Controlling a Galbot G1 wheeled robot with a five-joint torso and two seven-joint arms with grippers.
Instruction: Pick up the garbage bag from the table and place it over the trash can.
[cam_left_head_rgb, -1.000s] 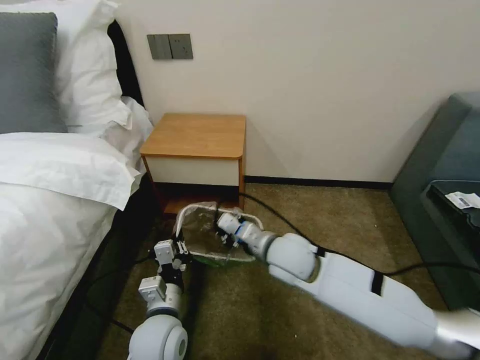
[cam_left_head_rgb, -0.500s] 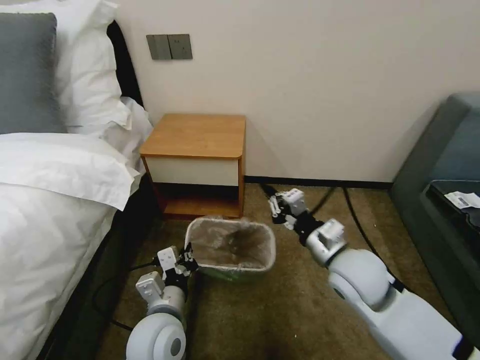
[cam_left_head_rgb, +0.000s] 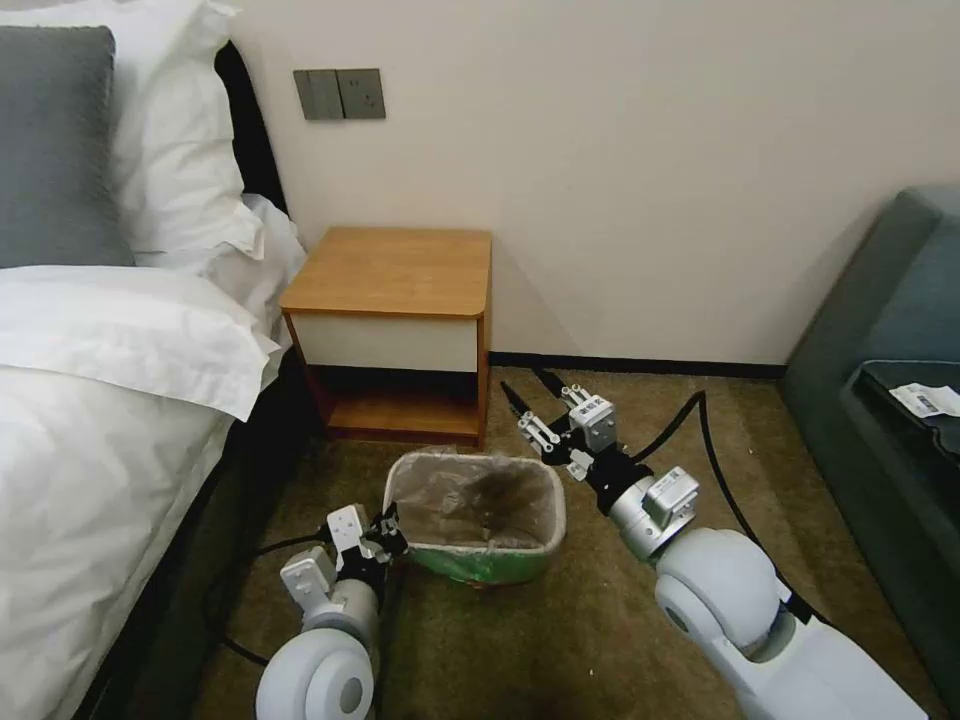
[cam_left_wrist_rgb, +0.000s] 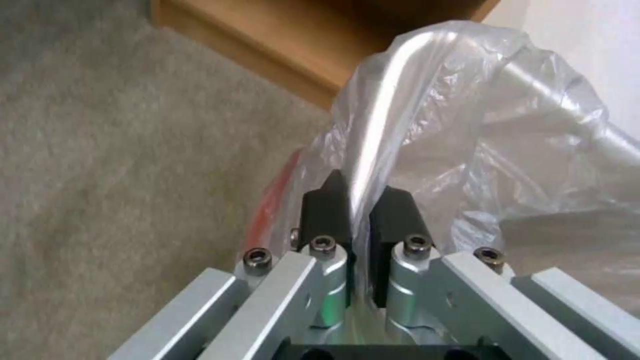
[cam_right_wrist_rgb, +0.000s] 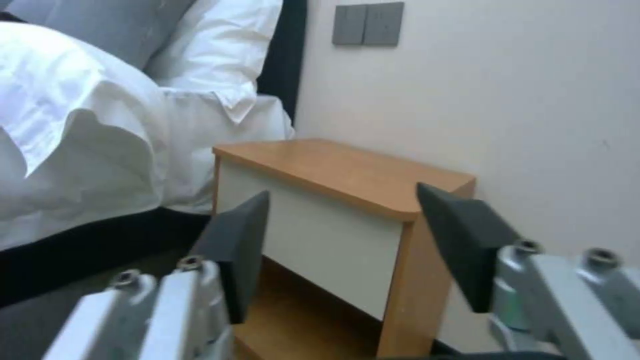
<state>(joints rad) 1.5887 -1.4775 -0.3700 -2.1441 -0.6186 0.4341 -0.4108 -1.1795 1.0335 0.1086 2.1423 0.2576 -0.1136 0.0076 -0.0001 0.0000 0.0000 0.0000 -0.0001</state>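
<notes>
Garbage bag lines the trash can on the carpet in front of the bedside table, film folded over the rim. Left gripper: jaws pinched on bag film at the can's near-left corner. Right gripper: jaws wide, empty, just off the far-right corner, so the left arm is nearer the bag.

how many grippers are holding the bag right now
1. The left gripper is clamped on the garbage bag at the trash can rim; the right gripper hangs open beside it.
</notes>
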